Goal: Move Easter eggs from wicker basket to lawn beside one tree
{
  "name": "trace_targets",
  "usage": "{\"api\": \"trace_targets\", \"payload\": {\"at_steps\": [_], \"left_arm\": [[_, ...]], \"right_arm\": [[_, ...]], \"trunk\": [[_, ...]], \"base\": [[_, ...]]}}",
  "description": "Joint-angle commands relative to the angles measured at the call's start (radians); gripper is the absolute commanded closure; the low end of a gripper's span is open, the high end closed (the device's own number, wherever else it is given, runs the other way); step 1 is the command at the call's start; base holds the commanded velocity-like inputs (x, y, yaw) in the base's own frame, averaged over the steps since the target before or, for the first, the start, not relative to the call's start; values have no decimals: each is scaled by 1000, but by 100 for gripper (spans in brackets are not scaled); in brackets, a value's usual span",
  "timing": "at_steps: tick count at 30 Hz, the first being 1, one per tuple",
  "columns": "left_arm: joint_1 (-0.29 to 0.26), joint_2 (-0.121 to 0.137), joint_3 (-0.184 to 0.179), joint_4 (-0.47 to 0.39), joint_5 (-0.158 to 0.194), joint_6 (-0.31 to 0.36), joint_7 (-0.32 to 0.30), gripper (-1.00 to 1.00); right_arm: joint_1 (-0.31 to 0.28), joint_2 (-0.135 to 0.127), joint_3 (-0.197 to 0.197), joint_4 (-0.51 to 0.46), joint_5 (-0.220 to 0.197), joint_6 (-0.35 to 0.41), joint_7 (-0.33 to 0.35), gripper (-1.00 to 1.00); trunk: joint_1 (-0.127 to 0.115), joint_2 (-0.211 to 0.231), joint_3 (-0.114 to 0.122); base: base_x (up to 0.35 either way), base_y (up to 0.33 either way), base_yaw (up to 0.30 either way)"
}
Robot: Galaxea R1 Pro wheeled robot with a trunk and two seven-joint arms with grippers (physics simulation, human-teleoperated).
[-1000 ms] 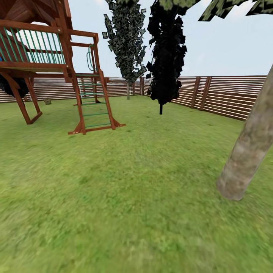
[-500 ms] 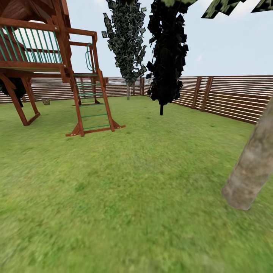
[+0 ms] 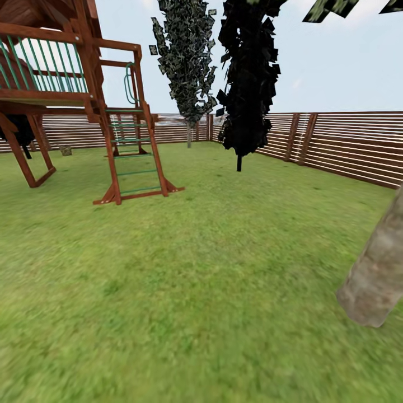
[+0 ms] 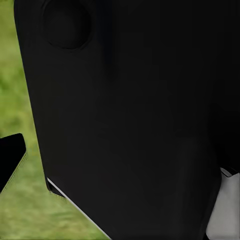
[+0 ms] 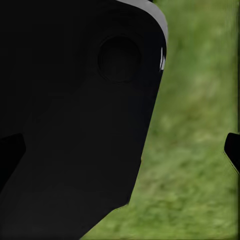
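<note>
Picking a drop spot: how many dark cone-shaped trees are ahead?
2: a greyer one near the fence corner, a near-black one just right of it. More may be hidden.

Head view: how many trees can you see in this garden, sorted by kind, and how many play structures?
Dark trees: 3, the black one, the greyer one and another black one partly hidden behind the climbing frame.
Pale-trunk trees: 1, its trunk at the right edge.
Wooden play structures: 1, the climbing frame with a ladder.
Total: 5.
</note>
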Motion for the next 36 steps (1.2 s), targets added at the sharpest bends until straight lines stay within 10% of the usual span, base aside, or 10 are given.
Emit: {"api": "trace_targets", "payload": {"at_steps": [1, 36], "left_arm": [[1, 0, -1, -2, -1, 0, -3, -100], [1, 0, -1, -2, -1, 0, -2, -100]], "right_arm": [[-1, 0, 5, 2, 2, 0, 1, -100], [-1, 0, 5, 2, 2, 0, 1, -100]], "trunk": [[1, 0, -1], [1, 0, -1]], "base": [[334, 0, 0], [334, 0, 0]]}}
